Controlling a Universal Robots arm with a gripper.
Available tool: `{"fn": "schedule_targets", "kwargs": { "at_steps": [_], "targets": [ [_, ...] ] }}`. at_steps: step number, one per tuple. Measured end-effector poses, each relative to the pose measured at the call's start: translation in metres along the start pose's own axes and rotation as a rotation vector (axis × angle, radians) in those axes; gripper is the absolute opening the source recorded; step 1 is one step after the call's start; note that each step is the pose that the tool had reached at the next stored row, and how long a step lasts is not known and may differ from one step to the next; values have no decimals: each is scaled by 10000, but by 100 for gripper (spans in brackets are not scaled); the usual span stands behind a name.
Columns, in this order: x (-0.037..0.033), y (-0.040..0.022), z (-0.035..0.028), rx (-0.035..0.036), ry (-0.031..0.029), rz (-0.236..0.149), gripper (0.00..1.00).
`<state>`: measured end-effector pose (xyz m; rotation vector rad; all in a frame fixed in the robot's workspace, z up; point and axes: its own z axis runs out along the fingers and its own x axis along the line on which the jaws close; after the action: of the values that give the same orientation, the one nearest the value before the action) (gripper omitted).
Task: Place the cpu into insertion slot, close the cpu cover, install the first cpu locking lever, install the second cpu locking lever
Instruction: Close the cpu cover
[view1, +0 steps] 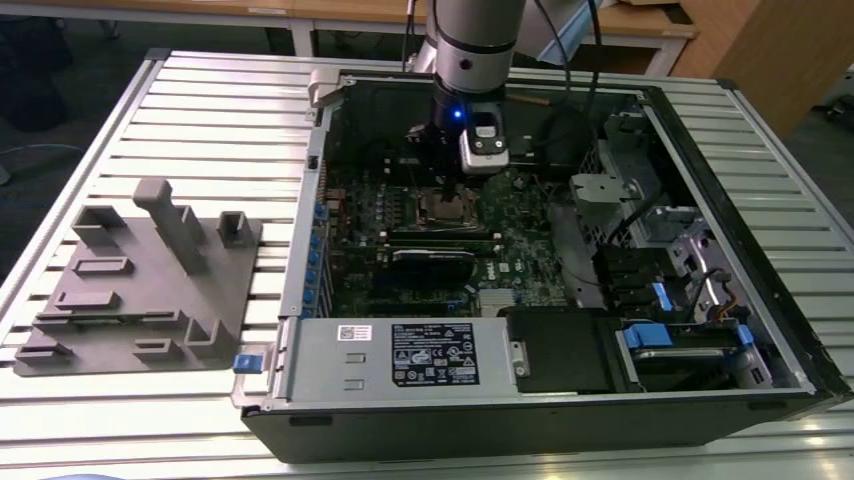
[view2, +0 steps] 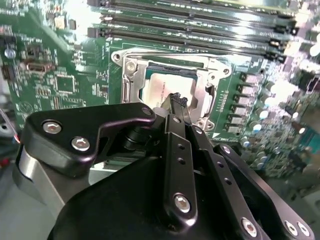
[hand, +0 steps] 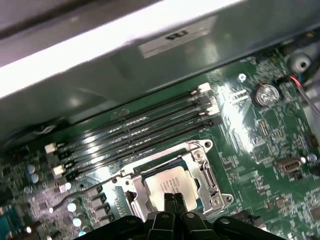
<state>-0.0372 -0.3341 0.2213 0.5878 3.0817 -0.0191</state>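
Empty jaws clenched, tips over the cpu (hand: 162, 184) — seemingly seated beneath the lowered cpu cover (hand: 209, 176).

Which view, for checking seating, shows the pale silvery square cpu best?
The first wrist view: the pale silvery square cpu shows nearly whole, one edge behind the end effector. In the second wrist view the end effector hides more of the cpu; the exterior view shows the cpu from afar.
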Motion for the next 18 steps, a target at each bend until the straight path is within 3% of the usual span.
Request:
{"fn": "schedule_targets", "kwargs": {
  "at_steps": [18],
  "targets": [
    [0,0,16,-21,-36,-3283,11]
  ]
}}
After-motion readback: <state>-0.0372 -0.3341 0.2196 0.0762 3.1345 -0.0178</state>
